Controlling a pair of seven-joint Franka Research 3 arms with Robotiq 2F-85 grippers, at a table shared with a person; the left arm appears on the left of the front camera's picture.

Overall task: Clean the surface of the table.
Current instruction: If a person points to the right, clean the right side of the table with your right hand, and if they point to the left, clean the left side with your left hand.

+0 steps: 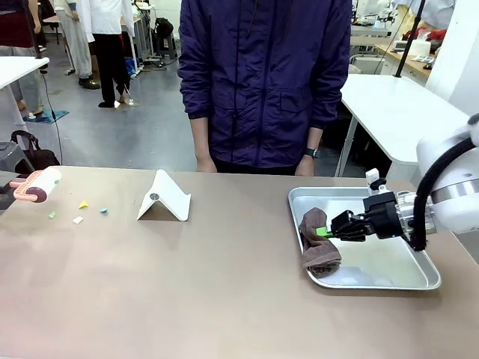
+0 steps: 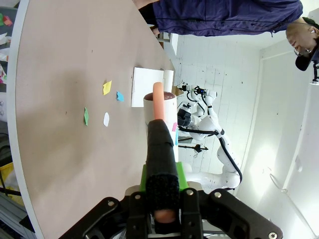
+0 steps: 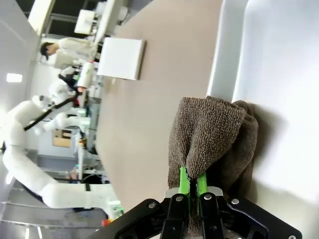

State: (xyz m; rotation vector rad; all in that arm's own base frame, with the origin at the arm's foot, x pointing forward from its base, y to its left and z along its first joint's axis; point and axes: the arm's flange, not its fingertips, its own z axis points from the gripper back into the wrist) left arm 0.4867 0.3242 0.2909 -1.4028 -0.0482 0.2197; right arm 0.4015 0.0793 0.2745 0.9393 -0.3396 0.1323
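**A:** What is hidden or cut off?

**B:** In the front view, the person (image 1: 262, 82) standing at the far side is cropped at the shoulders. The lint roller (image 1: 35, 185) pokes in from the left border, and whatever holds it there lies outside the frame. In the left wrist view, the near end of its handle is buried between the black fingers.

**A:** And the surfaces and shapes?

**B:** The table (image 1: 224, 292) is wide, smooth and matte taupe-brown, and it fills the foreground. Small paper scraps (image 1: 83, 204) in yellow, blue, green and white lie near its left end. Beside them a white folded card (image 1: 166, 198) stands like a tent. At the right end rests a shiny rectangular metal tray (image 1: 419, 283) with a raised rim. A brown terry towel (image 1: 318, 247), bunched and nubbly, lies in the tray's left part.

**A:** What about the grippers?

**B:** The right gripper (image 1: 324, 232) reaches in sideways, its green pads pinched tight on a fold of the towel. The left gripper (image 2: 161, 137) is clamped on the lint roller's black handle grip. I cannot tell whether the white roll touches the table.
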